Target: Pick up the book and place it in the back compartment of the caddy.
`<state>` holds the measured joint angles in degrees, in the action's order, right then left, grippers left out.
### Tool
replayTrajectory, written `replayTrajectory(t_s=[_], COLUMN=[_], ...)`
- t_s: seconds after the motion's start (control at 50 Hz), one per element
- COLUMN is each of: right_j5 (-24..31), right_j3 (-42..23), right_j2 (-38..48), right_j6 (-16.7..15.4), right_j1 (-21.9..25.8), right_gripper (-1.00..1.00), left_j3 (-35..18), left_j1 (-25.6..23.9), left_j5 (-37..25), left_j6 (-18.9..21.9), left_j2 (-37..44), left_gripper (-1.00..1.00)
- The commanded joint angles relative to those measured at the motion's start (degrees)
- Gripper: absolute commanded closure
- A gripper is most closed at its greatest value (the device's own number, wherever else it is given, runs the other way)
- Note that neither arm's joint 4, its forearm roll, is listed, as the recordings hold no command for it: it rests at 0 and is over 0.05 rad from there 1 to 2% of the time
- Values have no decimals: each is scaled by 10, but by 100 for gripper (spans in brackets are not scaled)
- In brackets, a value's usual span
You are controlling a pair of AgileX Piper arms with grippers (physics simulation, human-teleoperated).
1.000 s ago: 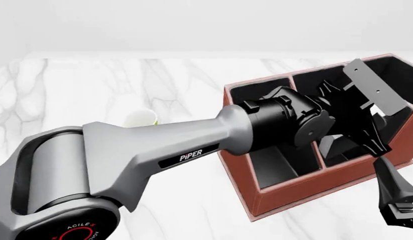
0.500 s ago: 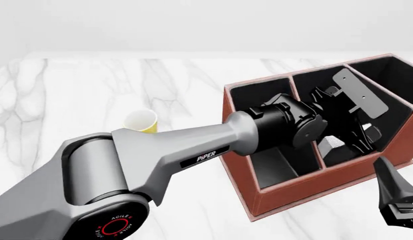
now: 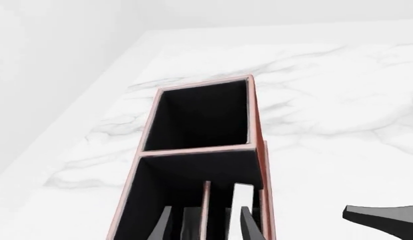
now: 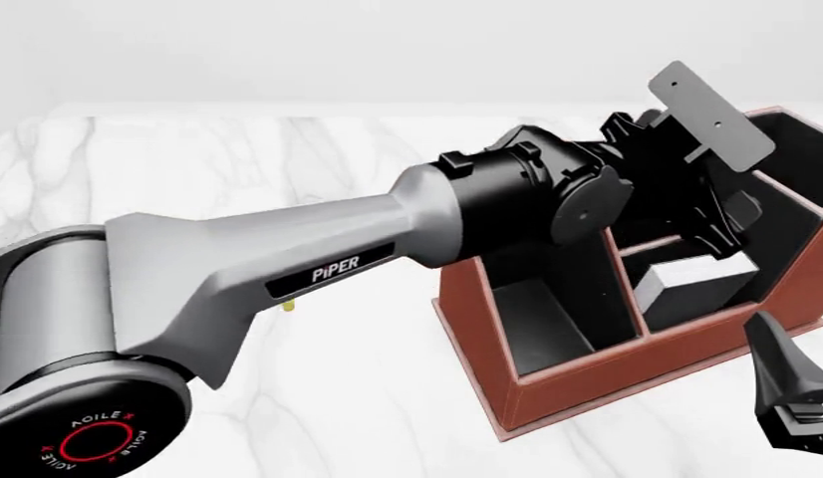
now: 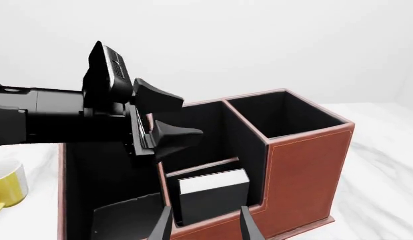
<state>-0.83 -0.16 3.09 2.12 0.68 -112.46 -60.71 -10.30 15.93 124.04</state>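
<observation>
The left gripper point(image 4: 730, 224) has risen clear of the caddy point(image 4: 585, 373) since a second ago, fingers spread and empty, leaving the book point(image 4: 690, 282) standing in the back compartment point(image 5: 213, 192), the small cell behind the low outer wall. The right gripper point(image 5: 205, 222) hangs near that wall, jaws apart, holding nothing. A clean finish likely means lifting straight up, without brushing the divider. The book stands on edge, white page edges up, long axis seemingly parallel to that outer wall.

Left pincer point(image 4: 725, 231) agape, right pincer point(image 5: 205, 223) too
</observation>
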Motion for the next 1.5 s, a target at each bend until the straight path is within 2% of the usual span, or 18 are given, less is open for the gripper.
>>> replayTrajectory(t_s=[0.02, 0.08, 0.14, 0.18, 0.2, 0.24, 0.4, 0.42, 0.66, 0.78, 0.84, 1.08, 1.22, 1.24, 1.3, 1.32, 1.44, 1.5], right_j5=[1, -1, 0, 0, 0, 1, 1, 1, -13, -86, -90, 60, 169, 169, 254, 255, 345, 378], right_j3=[0, 0, 0, 0, 0, 1, 1, 1, 1, 1, -4, -219, -433, -433, -608, -609, -830, -894], right_j2=[-2, 1, -1, -1, -1, -1, -3, -2, 16, 122, 118, 100, 106, 106, 94, 94, 80, 80], right_j6=[-1, -3, -5, -5, -5, -6, -10, -11, -27, -20, -37, -45, -64, -64, -66, -66, -96, -109], right_j1=[-1, -1, -2, -2, -2, -2, -2, -2, -2, 6, 11, 43, 66, 66, 75, 75, 57, 38], right_gripper=[-100, -100, -100, -100, -100, -100, -100, -100, -100, -100, -100, -100, -100, -100, -100, -100, -100, -100], left_j3=[98, 135, 218, 241, 298, 322, 511, 526, 620, 642, 646, 650, 648, 648, 650, 650, 667, 676], left_j1=[6, 21, 50, 54, 61, 67, 120, 129, 185, 188, 191, 197, 193, 193, 196, 196, 196, 197], left_j5=[4, 12, 52, 63, 86, 99, 172, 175, 229, 250, 254, 258, 257, 257, 263, 264, 282, 291], left_j6=[40, 57, 87, 88, 91, 88, 86, 70, 45, 35, 33, 25, 18, 18, 19, 19, 12, 8], left_j2=[-120, -167, -244, -262, -301, -316, -458, -476, -532, -532, -533, -541, -543, -543, -540, -540, -538, -536], left_gripper=[-100, -100, -100, -100, -100, -100, -100, -100, -100, -100, -100, -100, -100, -100, -100, -100, -100, -100])
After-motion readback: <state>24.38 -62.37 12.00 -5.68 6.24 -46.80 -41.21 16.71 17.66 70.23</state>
